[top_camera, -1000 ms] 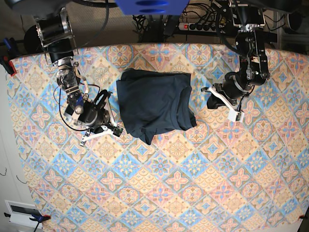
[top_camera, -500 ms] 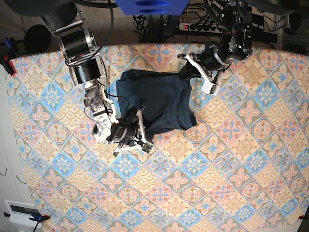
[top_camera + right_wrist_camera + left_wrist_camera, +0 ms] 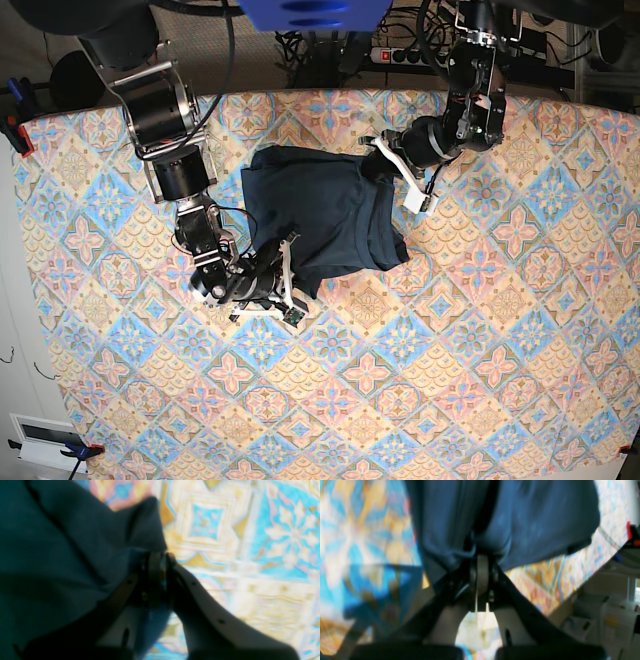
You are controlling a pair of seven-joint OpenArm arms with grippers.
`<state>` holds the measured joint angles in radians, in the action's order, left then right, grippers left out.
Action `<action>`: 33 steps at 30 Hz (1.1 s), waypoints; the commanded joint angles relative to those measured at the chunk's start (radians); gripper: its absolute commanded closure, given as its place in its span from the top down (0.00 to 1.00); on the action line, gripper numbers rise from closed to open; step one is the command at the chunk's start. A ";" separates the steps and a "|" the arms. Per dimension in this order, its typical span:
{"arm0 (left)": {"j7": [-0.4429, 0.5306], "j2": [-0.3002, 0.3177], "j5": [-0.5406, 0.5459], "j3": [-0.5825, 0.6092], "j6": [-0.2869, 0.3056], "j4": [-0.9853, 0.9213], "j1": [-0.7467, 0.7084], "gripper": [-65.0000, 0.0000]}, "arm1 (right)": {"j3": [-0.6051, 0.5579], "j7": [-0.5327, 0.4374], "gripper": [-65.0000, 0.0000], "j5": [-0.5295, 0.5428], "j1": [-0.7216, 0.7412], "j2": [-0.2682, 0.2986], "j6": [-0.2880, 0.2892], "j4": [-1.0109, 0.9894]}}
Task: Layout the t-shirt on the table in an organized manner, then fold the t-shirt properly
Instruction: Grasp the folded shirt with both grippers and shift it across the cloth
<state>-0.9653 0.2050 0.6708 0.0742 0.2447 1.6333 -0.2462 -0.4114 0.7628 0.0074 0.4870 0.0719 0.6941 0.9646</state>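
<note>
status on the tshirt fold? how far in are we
Early. Done: nothing finished; the t-shirt lies bunched and unevenly doubled over on the table, not spread flat. In hand: nothing; both grippers are empty, the left gripper shut at a far-edge fold, the right gripper shut at the near corner. Left: pull it out flat, then do every fold.

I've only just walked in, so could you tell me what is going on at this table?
A two-armed robot is working on a navy t-shirt that lies bunched and partly folded on the patterned table. Neither arm has pinched an edge of it: the left end effector is shut and empty at the shirt's far corner, and the right end effector is shut and empty at the near edge. The shirt is not yet spread flat, so folding has not really begun.
</note>
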 commanded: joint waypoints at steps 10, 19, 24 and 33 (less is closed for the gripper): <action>0.038 0.004 -0.216 -0.007 0.005 -0.063 0.106 0.00 | 0.009 0.105 0.06 0.007 -0.106 0.147 0.004 0.320; 0.047 0.004 -0.239 0.000 0.005 -0.224 0.270 0.00 | 0.030 0.168 0.06 0.009 -0.336 0.243 0.004 0.635; 0.101 -0.002 -0.239 0.002 0.005 -0.330 0.376 0.00 | 0.153 0.171 0.06 0.010 -0.443 0.246 0.004 0.770; 0.194 -0.141 -0.237 0.002 0.003 -0.577 0.558 0.00 | 0.325 0.255 0.06 0.328 -0.566 0.248 0.004 0.917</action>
<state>-0.7570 0.0677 0.4370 0.0723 0.2478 1.0454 0.2989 -0.0917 1.0359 0.3271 -0.0937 0.3096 0.7017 1.8614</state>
